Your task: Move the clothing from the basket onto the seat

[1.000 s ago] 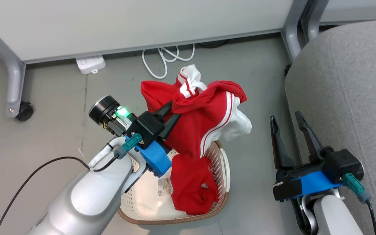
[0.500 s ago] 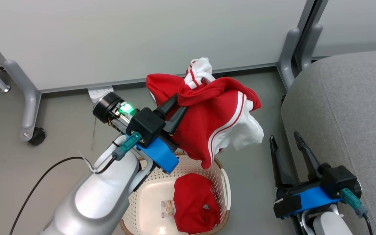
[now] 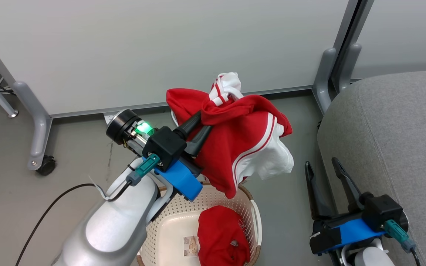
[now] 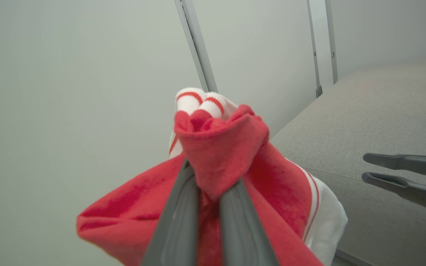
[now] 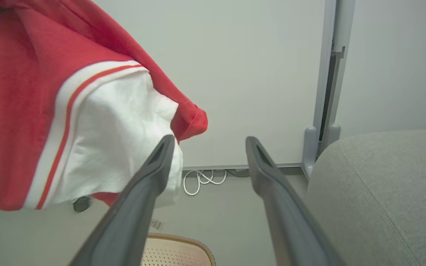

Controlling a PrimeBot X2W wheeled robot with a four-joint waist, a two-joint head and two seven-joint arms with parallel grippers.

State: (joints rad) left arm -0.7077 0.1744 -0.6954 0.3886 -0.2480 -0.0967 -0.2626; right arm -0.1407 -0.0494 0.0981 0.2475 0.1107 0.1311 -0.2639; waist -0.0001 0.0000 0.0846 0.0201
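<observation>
My left gripper (image 3: 202,122) is shut on a red garment with white stripes and white panels (image 3: 242,144), which hangs in the air above the basket. In the left wrist view the fingers (image 4: 176,221) pinch a bunched fold of this clothing (image 4: 227,147). A second red garment (image 3: 222,236) lies in the cream perforated basket (image 3: 168,218) on the floor. The light-grey seat (image 3: 394,147) fills the right side. My right gripper (image 3: 321,162) stands open beside the seat's edge, holding nothing. In the right wrist view that gripper (image 5: 209,142) points past the hanging garment (image 5: 50,111).
A pale wall panel stands behind, with grey metal frame legs (image 3: 327,74) and a castor (image 3: 46,166) at the left. A white cable (image 5: 202,181) lies coiled at the wall's foot. Grey floor surrounds the basket (image 5: 176,247) and seat (image 5: 383,184).
My left gripper has lifted the striped garment clear of the basket and the second garment. The head camera has tilted up, so the whole picture shifted down. The right gripper stays open.
</observation>
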